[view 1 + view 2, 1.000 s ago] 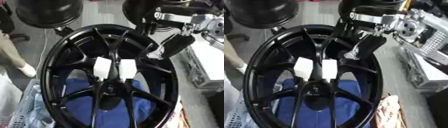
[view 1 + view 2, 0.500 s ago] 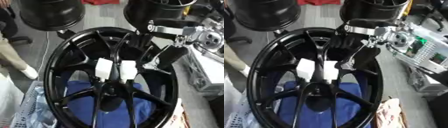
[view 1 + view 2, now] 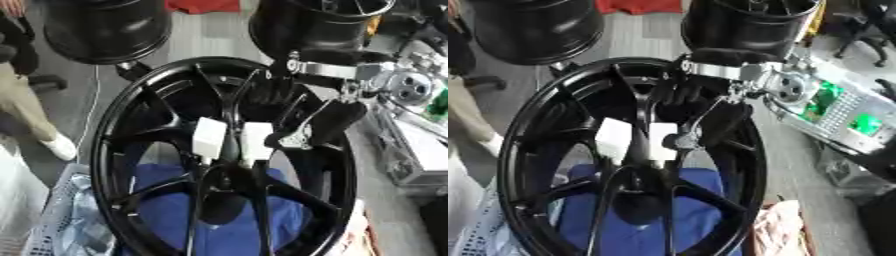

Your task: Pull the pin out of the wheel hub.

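Left eye view: large black wheel filling most of the frame, rim tilted, spokes meeting at a hub a little below the middle. Lying beneath it, blue cloth, seen through the gaps between the lower spokes. Two white blocks just above the hub, side by side, one on each side of a spoke, apart from each other. Pin itself not possible to pick out among the dark spokes and hub.

Right hand reaching in from the upper right, black fingers pointing down and left across the rim's right side, tips close to the right-hand white block; touching or not, cannot tell. Fingers curled or straight, also cannot tell: black on black, blurred. Silver wrist joint above the hand, over the upper rim.

Left hand nowhere in either view.

Beyond the wheel, two more black wheels: one at upper left, one at upper middle. Red cloth between them at the top edge. Grey-blue mesh basket at lower left, touching the rim.
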{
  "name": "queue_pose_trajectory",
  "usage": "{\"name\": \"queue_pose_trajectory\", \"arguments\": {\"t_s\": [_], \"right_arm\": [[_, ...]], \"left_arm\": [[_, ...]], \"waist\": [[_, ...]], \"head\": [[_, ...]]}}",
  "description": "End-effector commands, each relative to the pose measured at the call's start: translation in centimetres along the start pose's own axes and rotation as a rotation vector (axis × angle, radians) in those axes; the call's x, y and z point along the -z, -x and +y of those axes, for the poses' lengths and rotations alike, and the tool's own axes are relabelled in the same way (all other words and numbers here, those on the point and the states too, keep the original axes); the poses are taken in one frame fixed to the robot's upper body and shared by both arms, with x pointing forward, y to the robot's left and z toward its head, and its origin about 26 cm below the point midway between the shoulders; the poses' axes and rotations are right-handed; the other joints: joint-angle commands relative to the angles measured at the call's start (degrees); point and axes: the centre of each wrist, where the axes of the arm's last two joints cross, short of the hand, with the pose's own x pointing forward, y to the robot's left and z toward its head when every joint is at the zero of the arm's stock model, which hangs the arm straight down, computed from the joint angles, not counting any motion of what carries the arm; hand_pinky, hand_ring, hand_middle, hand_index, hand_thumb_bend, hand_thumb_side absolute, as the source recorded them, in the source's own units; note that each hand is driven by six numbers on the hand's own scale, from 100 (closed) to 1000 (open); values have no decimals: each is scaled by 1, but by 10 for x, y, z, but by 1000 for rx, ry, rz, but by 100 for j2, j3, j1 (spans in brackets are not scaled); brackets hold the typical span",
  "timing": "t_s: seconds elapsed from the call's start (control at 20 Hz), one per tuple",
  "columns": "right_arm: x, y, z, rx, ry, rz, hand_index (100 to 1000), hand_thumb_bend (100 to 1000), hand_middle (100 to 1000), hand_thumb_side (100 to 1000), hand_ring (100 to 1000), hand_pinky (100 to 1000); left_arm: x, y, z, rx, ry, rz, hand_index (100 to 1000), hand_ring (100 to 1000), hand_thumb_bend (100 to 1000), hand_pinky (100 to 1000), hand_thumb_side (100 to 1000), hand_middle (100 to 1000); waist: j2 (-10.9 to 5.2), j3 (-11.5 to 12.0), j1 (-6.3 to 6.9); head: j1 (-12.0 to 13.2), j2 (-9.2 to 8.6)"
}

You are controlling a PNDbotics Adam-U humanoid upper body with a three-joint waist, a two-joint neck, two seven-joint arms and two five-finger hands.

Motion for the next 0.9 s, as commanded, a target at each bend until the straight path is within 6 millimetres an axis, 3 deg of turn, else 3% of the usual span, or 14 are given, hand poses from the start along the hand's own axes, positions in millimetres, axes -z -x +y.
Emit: {"name": "queue_pose_trajectory", "arguments": {"t_s": [0.05,0.5,0.9], "right_arm": [[-2,-3,-2,-22,12,15,763,464,670,170,738,735],[2,-4,5,-12,0,45,760,536,667,144,737,734],[6,-1,19,-16,13,95,753,509,655,135,724,734]], "left_arm": [[2,-7,1,6,8,-21,734,689,100,830,676,640],[2,-6,0,-1,8,-22,734,689,100,830,678,640],[2,-6,-1,-5,16,-24,734,690,100,831,679,640]], "waist": [[-120,13,18],[-104,76,12],[-67,81,15]], "head": [[-5,-9],[-24,-9],[-68,-9]]}}
